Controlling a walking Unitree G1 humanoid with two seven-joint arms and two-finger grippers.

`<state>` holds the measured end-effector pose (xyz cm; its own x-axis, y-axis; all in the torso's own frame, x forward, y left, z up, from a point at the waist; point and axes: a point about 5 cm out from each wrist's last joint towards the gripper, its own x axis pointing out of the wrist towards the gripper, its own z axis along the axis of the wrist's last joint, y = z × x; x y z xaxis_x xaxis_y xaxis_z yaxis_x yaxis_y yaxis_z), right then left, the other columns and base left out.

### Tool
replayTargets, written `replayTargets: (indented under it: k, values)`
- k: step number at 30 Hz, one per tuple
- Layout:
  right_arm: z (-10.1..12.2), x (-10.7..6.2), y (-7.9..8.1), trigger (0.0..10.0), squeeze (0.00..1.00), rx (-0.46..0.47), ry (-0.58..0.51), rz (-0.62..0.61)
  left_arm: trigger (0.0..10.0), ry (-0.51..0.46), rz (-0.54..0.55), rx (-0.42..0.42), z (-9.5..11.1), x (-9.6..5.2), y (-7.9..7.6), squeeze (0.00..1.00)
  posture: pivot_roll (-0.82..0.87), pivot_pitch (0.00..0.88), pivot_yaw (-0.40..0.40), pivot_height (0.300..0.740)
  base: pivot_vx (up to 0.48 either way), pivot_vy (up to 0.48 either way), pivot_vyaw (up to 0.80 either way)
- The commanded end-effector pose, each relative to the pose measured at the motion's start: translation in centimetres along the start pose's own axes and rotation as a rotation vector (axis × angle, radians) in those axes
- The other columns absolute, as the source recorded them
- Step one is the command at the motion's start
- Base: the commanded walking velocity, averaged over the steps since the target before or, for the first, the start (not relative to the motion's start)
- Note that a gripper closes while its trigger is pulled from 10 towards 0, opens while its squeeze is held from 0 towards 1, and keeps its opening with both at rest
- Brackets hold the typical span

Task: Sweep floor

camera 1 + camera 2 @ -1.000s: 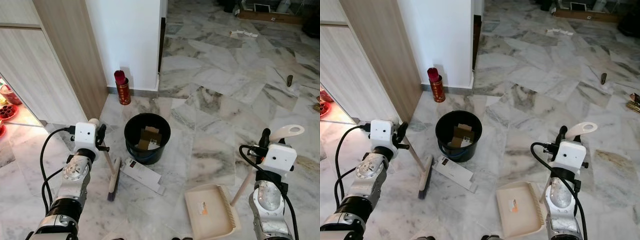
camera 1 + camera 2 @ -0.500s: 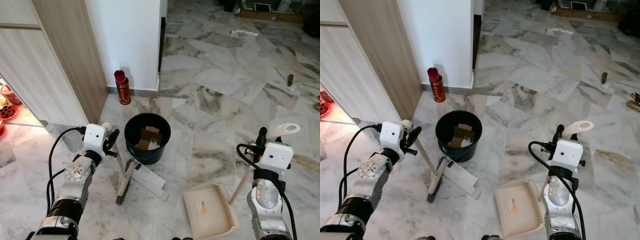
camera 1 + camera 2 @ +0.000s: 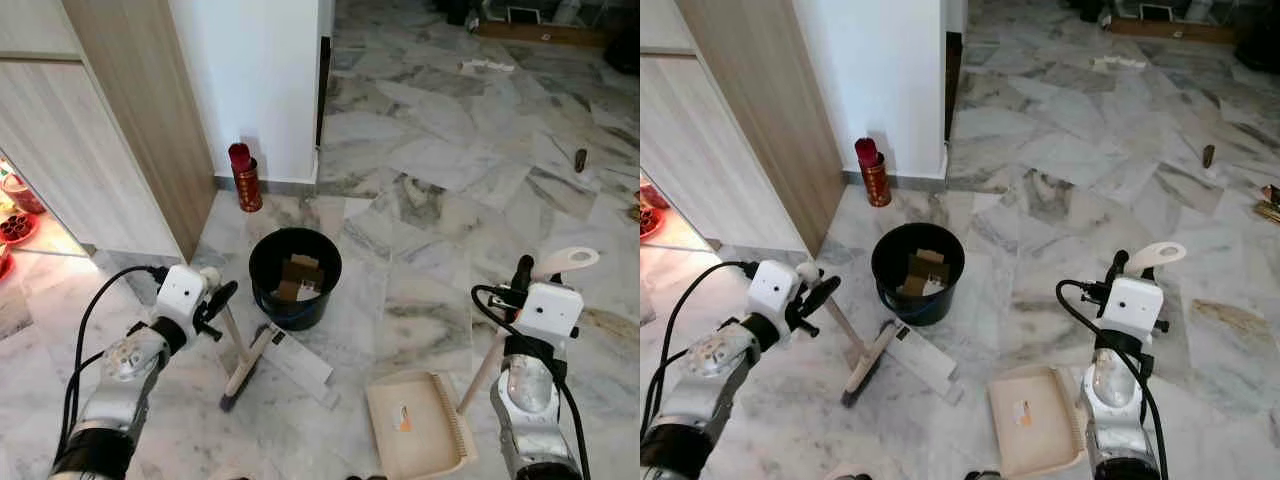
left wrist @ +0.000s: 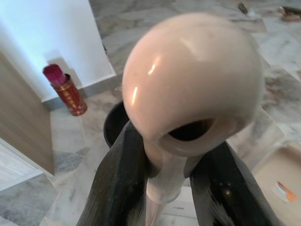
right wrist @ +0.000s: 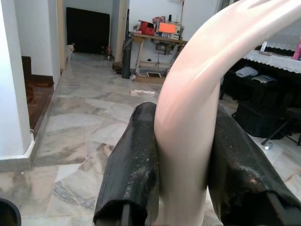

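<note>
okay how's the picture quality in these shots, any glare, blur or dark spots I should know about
Left eye view: sharp and evenly lit, with a warm overexposed patch on the floor at the left edge. Left wrist view: the broom handle knob is close and soft, with small glare spots; the black bucket behind is partly hidden. Right wrist view: the dustpan handle is blurred and glossy, while the far room stays clearer.

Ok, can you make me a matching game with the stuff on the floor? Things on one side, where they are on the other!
Things:
1. broom
2. dustpan
3. bucket
4. red can

Places:
A. by the white wall
B. handle in the right claw
C. handle in the left claw
D. on the floor between the arms, with cardboard inside

Pairs: 1-C, 2-B, 3-D, 4-A
</note>
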<state>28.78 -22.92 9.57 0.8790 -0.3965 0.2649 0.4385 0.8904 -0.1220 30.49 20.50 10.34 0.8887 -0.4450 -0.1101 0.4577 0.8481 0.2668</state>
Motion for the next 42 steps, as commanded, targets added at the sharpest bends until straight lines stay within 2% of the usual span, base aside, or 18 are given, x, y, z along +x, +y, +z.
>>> replayTargets:
  k: [1, 5, 8, 17, 20, 27, 29, 31, 32, 33, 36, 39, 42]
  values:
    - [0.4, 0.2, 0.2, 10.0, 0.0, 0.011, -0.032, -0.002, 10.0, 0.037, -0.023, -0.003, -0.1, -0.4, 0.2, 0.0, 0.08, 0.142, -0.01, 0.74, 0.0, 0.0, 0.0]
    - [0.4, 0.3, 0.3, 10.0, 0.0, 0.013, -0.031, -0.005, 10.0, 0.02, -0.039, -0.014, 1.0, -0.5, 0.5, 0.0, 0.09, 0.141, -0.006, 0.74, 0.0, 0.0, 0.0]
    - [0.3, 0.3, 0.5, 10.0, 0.0, 0.014, -0.03, -0.008, 10.0, 0.018, -0.023, 0.031, 2.1, -0.7, 1.5, 0.0, 0.1, 0.14, -0.002, 0.74, 0.0, 0.0, 0.0]
    - [0.2, 0.3, 0.7, 10.0, 0.0, 0.018, -0.029, -0.014, 10.0, 0.056, -0.005, 0.081, 2.8, -1.1, 2.6, 0.0, 0.1, 0.13, 0.004, 0.74, 0.0, 0.0, 0.0]
    - [0.3, 0.4, 0.7, 10.0, 0.0, 0.018, -0.034, -0.019, 10.0, 0.022, 0.083, 0.114, 3.7, -1.1, 3.9, 0.0, 0.1, 0.122, 0.007, 0.74, 0.0, 0.0, 0.0]
    - [0.1, 0.4, 0.5, 10.0, 0.0, 0.011, -0.032, -0.024, 10.0, 0.011, 0.211, 0.14, 3.4, -1.2, 5.0, 0.0, 0.09, 0.106, 0.013, 0.74, 0.0, 0.0, 0.0]
    - [0.0, 0.2, 0.4, 10.0, 0.0, 0.01, -0.034, -0.021, 10.0, 0.004, 0.31, 0.11, 2.8, -1.4, 5.5, 0.0, 0.09, 0.099, 0.012, 0.74, 0.0, 0.0, 0.0]
    - [0.0, 0.2, 0.4, 10.0, 0.0, 0.011, -0.034, -0.02, 10.0, -0.002, 0.331, 0.098, 2.7, -1.4, 5.6, 0.0, 0.09, 0.099, 0.012, 0.74, 0.0, 0.0, 0.0]
    - [-0.1, 0.1, 0.5, 10.0, 0.0, 0.018, -0.04, -0.011, 10.0, -0.015, 0.389, 0.05, 2.3, -1.5, 5.8, 0.0, 0.09, 0.097, 0.011, 0.74, 0.0, 0.0, 0.0]
    - [-0.1, 0.0, 0.5, 10.0, 0.0, 0.025, -0.043, -0.006, 10.0, -0.022, 0.403, 0.033, 2.1, -1.4, 5.7, 0.0, 0.09, 0.098, 0.012, 0.74, 0.0, 0.0, 0.0]
    - [-0.1, 0.0, 0.5, 10.0, 0.0, 0.039, -0.046, -0.002, 10.0, -0.037, 0.418, 0.003, 1.8, -1.2, 5.2, 0.0, 0.08, 0.101, 0.012, 0.74, 0.0, 0.0, 0.0]
    - [0.4, 0.2, 0.9, 10.0, 0.0, 0.088, -0.085, 0.029, 10.0, -0.065, 0.392, -0.043, 1.8, -0.4, 3.9, 0.0, 0.09, 0.129, 0.011, 0.74, 0.0, 0.0, 0.0]
    - [0.9, 0.5, 1.6, 10.0, 0.0, 0.073, -0.122, 0.072, 10.0, -0.084, 0.37, -0.076, 1.9, 0.1, 3.0, 0.0, 0.1, 0.166, 0.011, 0.74, 0.0, 0.0, 0.0]
